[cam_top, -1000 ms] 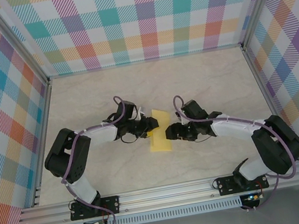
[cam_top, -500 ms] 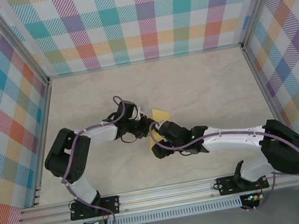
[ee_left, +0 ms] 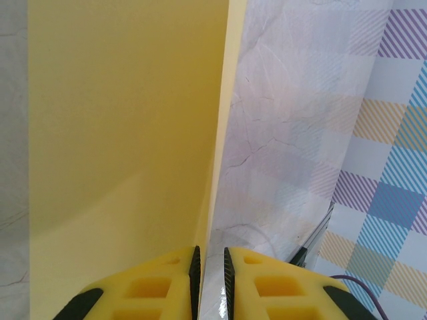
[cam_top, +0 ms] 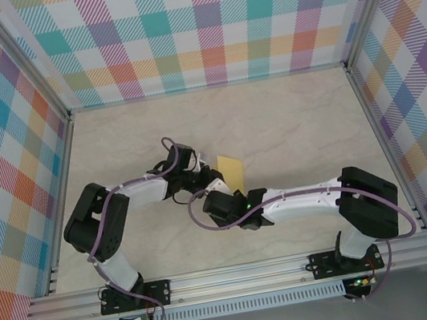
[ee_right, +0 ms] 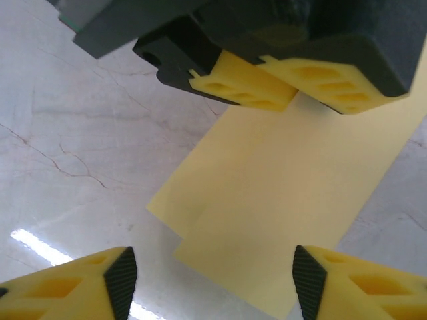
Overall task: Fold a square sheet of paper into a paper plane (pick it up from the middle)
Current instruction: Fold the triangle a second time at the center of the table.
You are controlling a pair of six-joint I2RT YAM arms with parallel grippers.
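The square sheet of paper (cam_top: 231,169) is yellow and lies folded on the marble table, two offset layers showing in the right wrist view (ee_right: 293,200). My left gripper (cam_top: 215,182) holds its left side. In the left wrist view the paper (ee_left: 120,133) rises along the left pad, and the left gripper (ee_left: 210,257) is nearly closed on that edge. My right gripper (cam_top: 221,198) has come in from the near side. Its jaws (ee_right: 213,277) stand wide open over the paper's near corner, with nothing touching the pads. The left gripper's fingers (ee_right: 247,83) sit on the left edge.
The right arm (cam_top: 301,199) stretches across the front of the table, its elbow (cam_top: 367,205) at the right. Checked walls (cam_top: 209,31) and aluminium frame rails (cam_top: 240,277) enclose the table. Bare marble lies behind the paper.
The right arm has swung left across the table until its gripper sits just in front of the left gripper, and its jaws narrowed a little. The left jaws closed on the paper's edge.
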